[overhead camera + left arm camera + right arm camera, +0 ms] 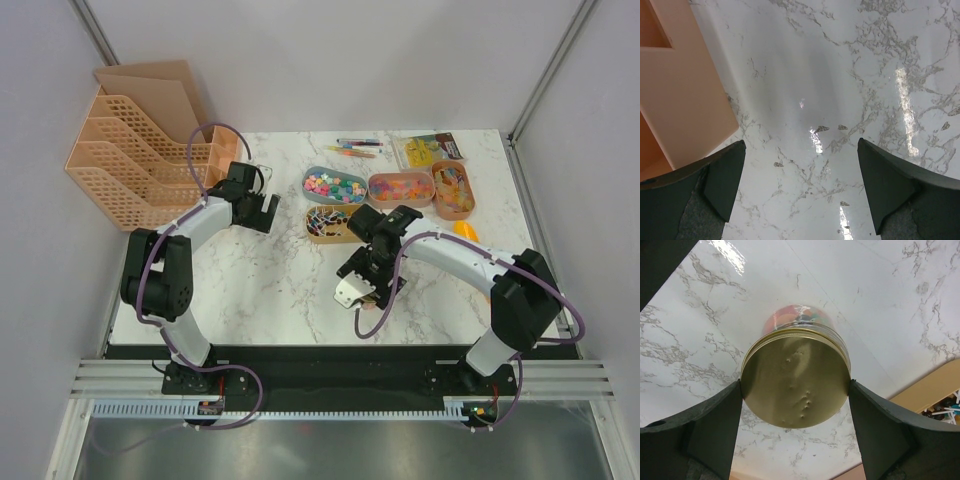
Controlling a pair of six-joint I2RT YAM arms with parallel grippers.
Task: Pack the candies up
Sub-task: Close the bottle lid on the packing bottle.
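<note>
The left gripper (pixel 801 145) hangs over the bench (pixel 840 75), its two dark fingers (pixel 725 180) spread wide at the lower corners of the view. White, grey-veined marble with glossy light streaks fills the gap between them. A peach-coloured plastic organiser (pixel 680 100) stands at the left edge, its corner just beside the left-hand finger.

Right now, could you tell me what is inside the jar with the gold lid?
Brightly coloured candies show through the glass of the jar; the gold lid covers the rest, so how full it is cannot be seen.
</note>
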